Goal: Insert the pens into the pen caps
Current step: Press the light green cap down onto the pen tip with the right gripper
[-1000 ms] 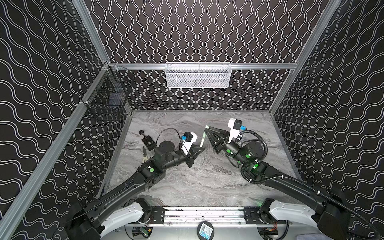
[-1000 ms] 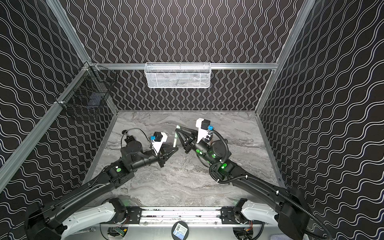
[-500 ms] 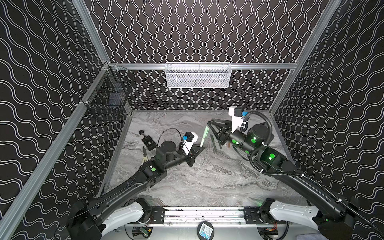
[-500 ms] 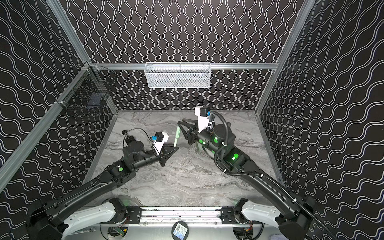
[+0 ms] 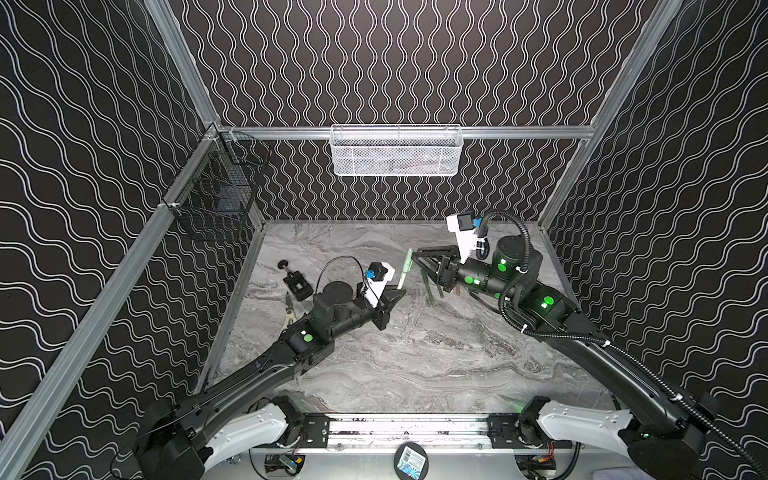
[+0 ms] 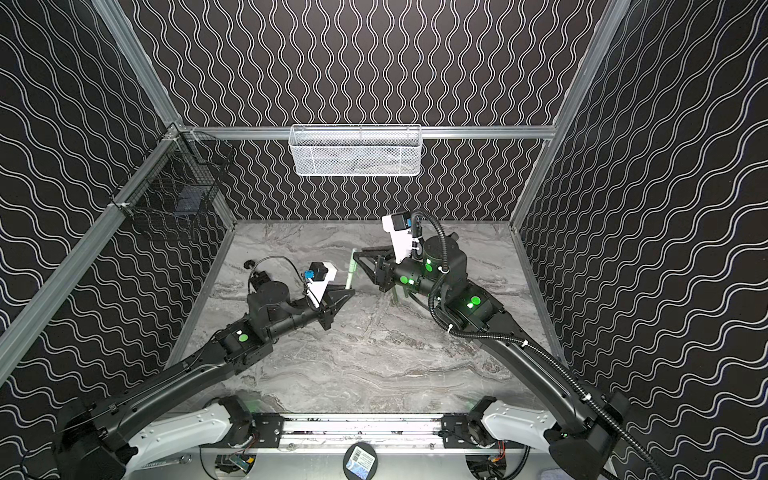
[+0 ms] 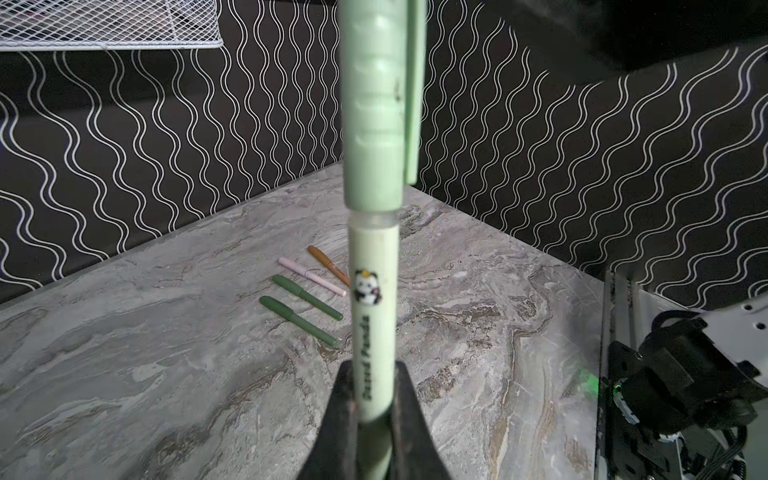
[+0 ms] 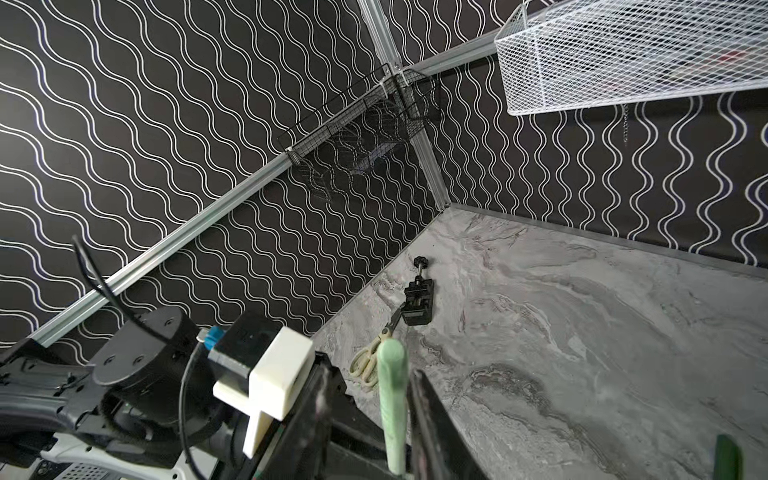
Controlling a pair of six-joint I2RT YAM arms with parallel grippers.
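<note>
Black wavy-lined walls (image 5: 374, 62) box in a grey marbled bench (image 5: 415, 353), four capped pens (image 7: 307, 297) lying right of centre beneath the right arm (image 5: 540, 303). Above mid-bench the left claw (image 7: 374, 374) clamps tight on the pale green pen (image 7: 374, 316), while the right claw (image 5: 414, 254) stands partly open around its cap (image 7: 374, 124) without pinching. A clear band (image 7: 372, 218) below the cap hints it isn't home; a brushing retreat could drag it loose.

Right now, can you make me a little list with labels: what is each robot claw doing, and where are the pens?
left gripper: shut on the slim pale green plastic pen
pale green clip cap: on that pen's tip, thin gap showing
right gripper: by the cap's end; grip unclear
lying pens: two dark green pens, pink pen, gold-brown pen, side by side, caps apparently on
surface: grey marble-patterned table
</note>
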